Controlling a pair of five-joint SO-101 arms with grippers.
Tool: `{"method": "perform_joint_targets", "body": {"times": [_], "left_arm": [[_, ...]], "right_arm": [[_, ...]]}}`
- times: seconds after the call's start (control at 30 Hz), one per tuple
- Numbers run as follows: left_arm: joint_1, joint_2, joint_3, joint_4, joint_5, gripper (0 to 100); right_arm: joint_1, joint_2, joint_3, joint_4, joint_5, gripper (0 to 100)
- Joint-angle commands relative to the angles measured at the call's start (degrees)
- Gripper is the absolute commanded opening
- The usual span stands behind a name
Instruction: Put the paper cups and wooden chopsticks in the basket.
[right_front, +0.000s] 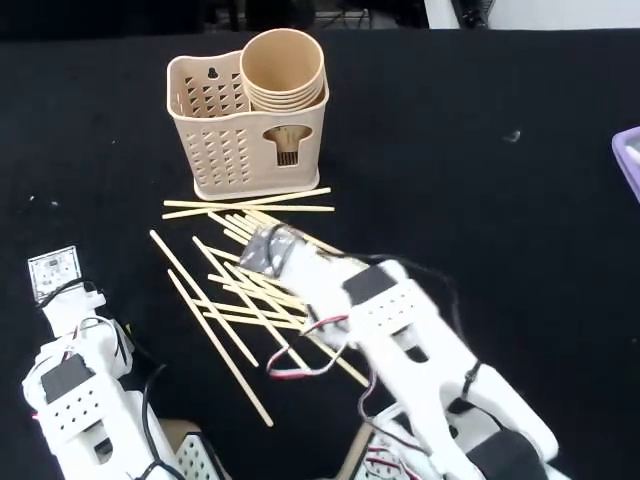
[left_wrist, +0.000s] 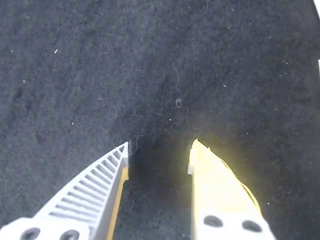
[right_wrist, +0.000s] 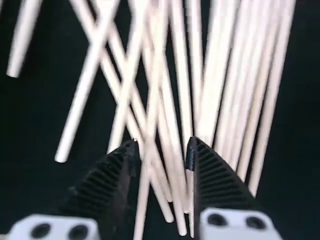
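A beige perforated basket (right_front: 222, 150) stands at the back of the black table. A stack of paper cups (right_front: 285, 68) sits in its right compartment. Several wooden chopsticks (right_front: 238, 292) lie scattered on the cloth in front of the basket. My right gripper (right_front: 263, 250) hangs low over this pile, open, and several chopsticks (right_wrist: 165, 100) run between its black fingers (right_wrist: 115, 175). At the near left my left gripper (left_wrist: 160, 145) stands open above bare black cloth with nothing between its fingers. Its arm (right_front: 70, 385) lies at the table's front left.
A purple container's edge (right_front: 628, 155) shows at the far right. The right arm (right_front: 430, 370) stretches from the front middle toward the chopsticks. Bare black cloth lies to the right of the basket and along the left side.
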Motion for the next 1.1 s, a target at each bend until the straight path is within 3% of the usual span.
{"method": "perform_joint_targets", "body": {"times": [0.0,0.73,0.9,1.07], "left_arm": [[0.31,-0.62,-0.13,-0.26,0.35,20],[0.31,-0.62,-0.13,-0.26,0.35,20],[0.31,-0.62,-0.13,-0.26,0.35,20],[0.31,-0.62,-0.13,-0.26,0.35,20]], "right_arm": [[-4.57,-0.04,-0.92,0.97,-2.99,16.2],[-6.68,0.31,9.1,-10.11,-6.95,15.6],[-6.59,0.22,9.27,-11.08,-6.86,2.1],[-6.51,-0.13,10.42,-13.27,-7.21,1.1]]}}
